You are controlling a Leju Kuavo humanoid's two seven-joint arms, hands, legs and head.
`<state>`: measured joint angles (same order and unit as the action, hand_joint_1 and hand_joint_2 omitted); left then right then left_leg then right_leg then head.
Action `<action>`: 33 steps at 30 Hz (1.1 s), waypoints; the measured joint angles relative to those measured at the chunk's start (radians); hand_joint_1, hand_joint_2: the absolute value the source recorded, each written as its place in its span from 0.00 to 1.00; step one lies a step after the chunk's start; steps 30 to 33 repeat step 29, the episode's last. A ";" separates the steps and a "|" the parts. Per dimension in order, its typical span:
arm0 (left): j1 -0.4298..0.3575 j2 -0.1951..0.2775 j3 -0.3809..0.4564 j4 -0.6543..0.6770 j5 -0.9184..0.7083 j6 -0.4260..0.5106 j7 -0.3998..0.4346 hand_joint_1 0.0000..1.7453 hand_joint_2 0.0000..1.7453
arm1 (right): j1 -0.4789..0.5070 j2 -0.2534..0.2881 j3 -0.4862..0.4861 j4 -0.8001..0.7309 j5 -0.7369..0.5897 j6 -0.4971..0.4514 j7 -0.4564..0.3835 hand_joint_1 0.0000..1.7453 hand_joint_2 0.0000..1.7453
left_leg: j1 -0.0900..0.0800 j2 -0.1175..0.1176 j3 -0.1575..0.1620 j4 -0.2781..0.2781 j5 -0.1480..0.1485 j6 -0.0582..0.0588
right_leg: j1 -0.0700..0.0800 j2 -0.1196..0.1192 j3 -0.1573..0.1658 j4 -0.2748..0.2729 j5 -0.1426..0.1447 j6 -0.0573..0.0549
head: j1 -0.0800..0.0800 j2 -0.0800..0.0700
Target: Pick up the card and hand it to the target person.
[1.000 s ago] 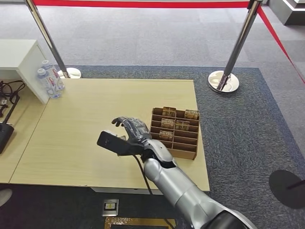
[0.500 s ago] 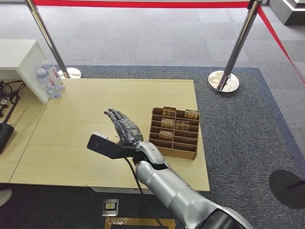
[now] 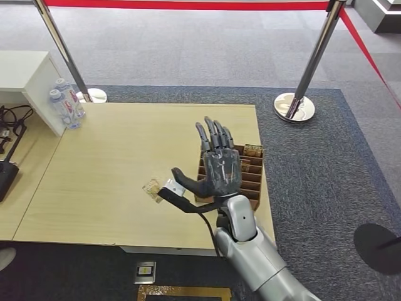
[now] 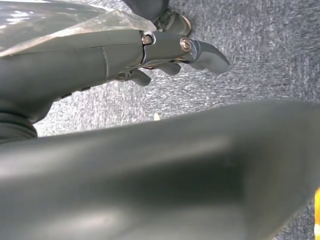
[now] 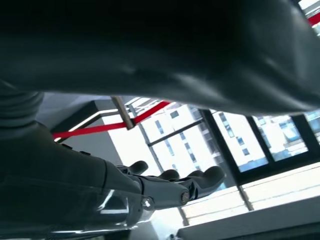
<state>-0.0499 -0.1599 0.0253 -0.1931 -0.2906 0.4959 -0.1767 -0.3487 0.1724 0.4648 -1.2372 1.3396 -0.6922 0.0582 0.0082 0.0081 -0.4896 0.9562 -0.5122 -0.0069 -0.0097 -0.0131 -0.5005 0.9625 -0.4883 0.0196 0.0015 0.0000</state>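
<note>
While its dark fingers (image 3: 215, 135) point up and stand slightly apart, thumb stretched toward nine o'clock, the right hand (image 3: 218, 168) is raised palm-forward above the table (image 3: 94, 182) and holds nothing. Just at its three o'clock side, partly hidden behind it, sits the brown cardboard organizer (image 3: 248, 182) with small cards in its slots. One card (image 3: 152, 188) lies flat on the tabletop at the hand's nine o'clock, touching the tip of the black wrist bracket. At ten o'clock, well apart, water bottles (image 3: 66, 103) stand beside a white cabinet (image 3: 24, 78). Hanging over grey carpet, the left hand (image 4: 177, 52) has fingers loosely spread, gripping nothing.
</note>
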 joint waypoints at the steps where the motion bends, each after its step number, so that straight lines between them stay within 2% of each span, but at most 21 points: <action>1: 0.002 0.000 0.003 0.000 0.002 0.000 -0.003 0.00 0.00 | 0.046 -0.012 -0.051 -0.066 0.019 -0.003 -0.022 0.00 0.00 | 0.000 0.000 0.000 0.000 0.000 0.000 | 0.000 0.000 0.000 0.000 0.000 0.000 | 0.000 0.000; 6: 0.007 0.000 0.022 0.001 0.014 -0.003 -0.014 0.00 0.00 | 0.238 -0.037 -0.323 -0.357 0.016 -0.007 -0.140 0.00 0.00 | 0.000 0.000 -0.001 0.000 -0.001 0.000 | 0.000 0.000 -0.001 0.000 0.000 0.000 | 0.000 0.000; 11: 0.009 -0.001 0.033 0.001 0.015 -0.007 -0.008 0.00 0.00 | 0.367 -0.002 -0.622 -0.529 -0.191 -0.007 -0.377 0.00 0.00 | 0.000 0.000 -0.001 0.000 -0.001 0.000 | 0.000 0.000 -0.001 0.000 0.000 0.000 | 0.000 0.000; 13: 0.008 -0.001 0.037 0.001 0.014 -0.012 -0.005 0.00 0.00 | 0.397 0.021 -0.735 -0.562 -0.255 -0.007 -0.434 0.00 0.00 | 0.000 0.000 -0.001 0.000 -0.001 0.000 | 0.000 0.000 -0.001 0.000 0.000 0.000 | 0.000 0.000; 16: 0.006 -0.004 0.041 0.001 0.013 -0.016 -0.003 0.00 0.00 | 0.427 0.040 -0.842 -0.591 -0.307 -0.007 -0.441 0.00 0.00 | 0.000 0.001 0.000 0.000 -0.001 0.000 | 0.000 0.000 -0.001 0.000 0.000 0.000 | 0.000 0.000; 18: 0.004 -0.006 0.043 0.001 0.013 -0.021 -0.001 0.00 0.00 | 0.440 0.045 -0.902 -0.588 -0.382 -0.006 -0.403 0.00 0.00 | 0.000 0.001 0.000 0.000 -0.001 0.000 | 0.000 0.000 -0.001 -0.001 0.000 0.001 | 0.000 0.000; 20: 0.003 -0.007 0.046 0.001 0.013 -0.029 0.001 0.00 0.00 | 0.447 0.038 -0.986 -0.541 -0.460 0.002 -0.344 0.00 0.00 | 0.000 0.001 0.000 0.000 -0.001 0.000 | 0.000 0.000 0.000 -0.001 0.000 0.001 | 0.000 0.000; 22: 0.003 -0.008 0.048 0.001 0.011 -0.040 0.001 0.00 0.00 | 0.439 0.008 -1.099 -0.410 -0.501 0.028 -0.302 0.00 0.00 | 0.000 0.000 0.000 0.000 -0.001 0.001 | 0.000 0.000 0.001 -0.001 0.000 0.001 | 0.000 0.000; 25: 0.002 -0.009 0.049 0.001 0.008 -0.053 0.002 0.00 0.00 | 0.394 -0.072 -1.269 -0.061 -0.473 0.055 -0.276 0.00 0.00 | 0.000 0.000 0.000 0.000 -0.002 0.002 | 0.000 0.000 0.002 -0.003 0.000 0.002 | 0.000 0.000; 28: 0.001 -0.011 0.050 0.001 0.004 -0.060 0.000 0.00 0.00 | 0.354 -0.135 -1.386 0.307 -0.422 0.085 -0.178 0.00 0.00 | 0.000 0.000 0.001 0.000 -0.002 0.002 | 0.000 0.000 0.003 -0.003 0.000 0.003 | 0.001 0.000; 29: 0.001 -0.011 0.050 0.001 0.003 -0.060 -0.001 0.00 0.00 | 0.349 -0.142 -1.402 0.365 -0.415 0.092 -0.158 0.00 0.00 | 0.000 0.000 0.001 0.000 -0.002 0.002 | 0.000 0.000 0.003 -0.003 0.000 0.003 | 0.001 0.000; 33: 0.001 -0.011 0.050 0.001 0.003 -0.060 -0.001 0.00 0.00 | 0.349 -0.142 -1.402 0.365 -0.415 0.092 -0.158 0.00 0.00 | 0.000 0.000 0.001 0.000 -0.002 0.002 | 0.000 0.000 0.003 -0.003 0.000 0.003 | 0.001 0.000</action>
